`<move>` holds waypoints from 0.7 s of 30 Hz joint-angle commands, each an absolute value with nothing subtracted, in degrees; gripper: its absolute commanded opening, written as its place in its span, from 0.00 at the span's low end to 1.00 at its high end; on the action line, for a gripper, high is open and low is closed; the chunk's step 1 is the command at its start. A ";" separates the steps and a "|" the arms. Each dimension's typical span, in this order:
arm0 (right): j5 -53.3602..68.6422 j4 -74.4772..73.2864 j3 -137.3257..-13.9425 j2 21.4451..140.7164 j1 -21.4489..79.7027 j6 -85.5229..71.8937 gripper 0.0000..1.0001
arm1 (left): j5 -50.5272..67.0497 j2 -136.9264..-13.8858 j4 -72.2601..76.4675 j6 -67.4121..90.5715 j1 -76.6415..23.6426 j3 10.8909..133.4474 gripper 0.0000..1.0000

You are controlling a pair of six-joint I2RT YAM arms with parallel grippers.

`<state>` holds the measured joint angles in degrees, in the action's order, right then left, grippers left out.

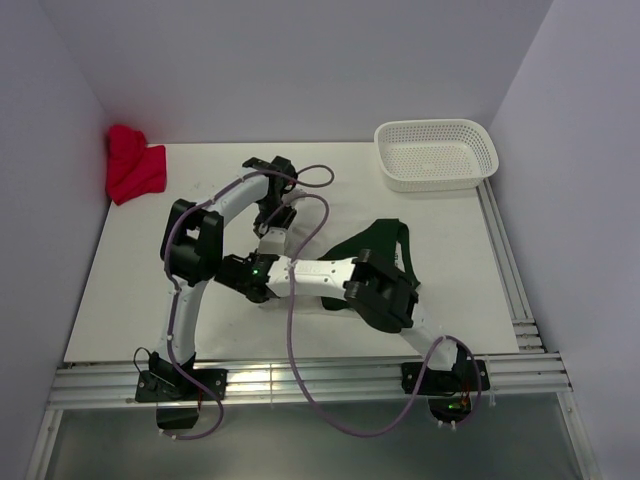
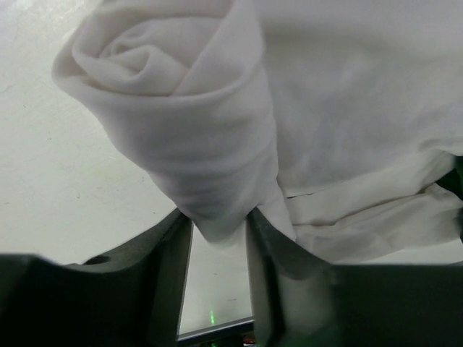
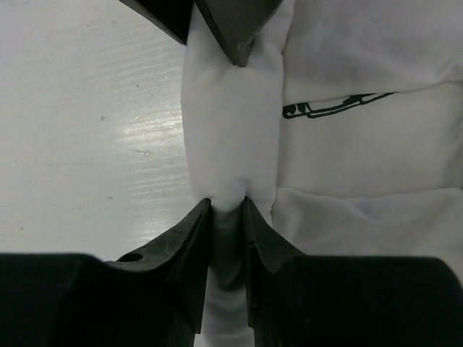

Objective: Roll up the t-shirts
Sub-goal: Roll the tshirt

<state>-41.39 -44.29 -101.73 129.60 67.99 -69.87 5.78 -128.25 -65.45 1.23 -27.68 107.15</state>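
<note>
White t-shirt [image 3: 231,137] mid-roll at the table's middle.
The roll is pinched between the fingers of the left gripper [image 2: 218,225] and the right gripper [image 3: 226,207]; the dark green t-shirt [image 1: 385,240] lies beside it, not yet rolled. An even further turn over the flat cloth is judged necessary next.

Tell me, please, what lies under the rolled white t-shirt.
Table and the dark green t-shirt show beside the white t-shirt, pinched by the left hand and right hand; whatever is directly beneath the cloth is covered.
</note>
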 commanded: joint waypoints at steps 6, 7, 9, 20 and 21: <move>-28.58 -10.05 -70.86 111.55 63.73 -72.77 0.26 | 16.75 -127.09 -68.72 -2.72 -24.35 117.84 0.63; -27.52 -3.84 -68.49 110.49 63.29 -72.95 0.26 | 18.53 -126.83 -69.25 -3.25 -22.95 118.73 0.64; -23.76 2.25 -62.16 108.20 61.80 -74.00 0.26 | 21.87 -126.21 -70.22 -3.86 -21.45 119.62 0.68; -8.18 47.62 -41.67 113.19 55.46 -86.39 0.22 | 38.55 -122.78 -64.35 -9.05 -13.63 105.66 0.69; -7.91 48.59 -41.49 113.81 55.28 -87.01 0.22 | 39.98 -122.96 -62.68 -9.49 -13.01 103.21 0.69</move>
